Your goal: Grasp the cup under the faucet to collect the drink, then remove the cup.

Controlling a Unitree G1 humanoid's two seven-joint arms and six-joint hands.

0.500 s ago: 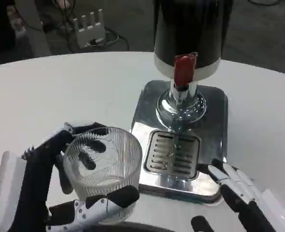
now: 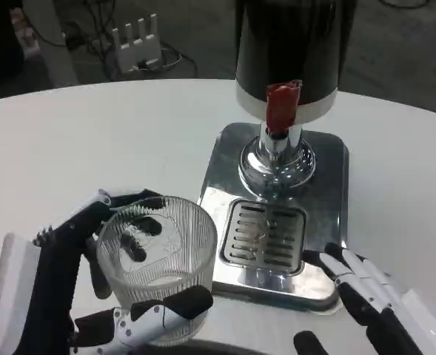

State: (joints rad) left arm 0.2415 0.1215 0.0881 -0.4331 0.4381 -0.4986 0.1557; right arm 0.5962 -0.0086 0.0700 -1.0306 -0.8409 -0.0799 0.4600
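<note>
Near the table's (image 2: 92, 140) front edge, the left hand (image 2: 77, 288) grasps the ribbed clear cup (image 2: 157, 259) around its wall, just left of the dispenser's drip tray (image 2: 266, 235). Probably rigid, light, slippery and breakable; mid-wall suits. The right hand (image 2: 366, 296) waits released.
</note>
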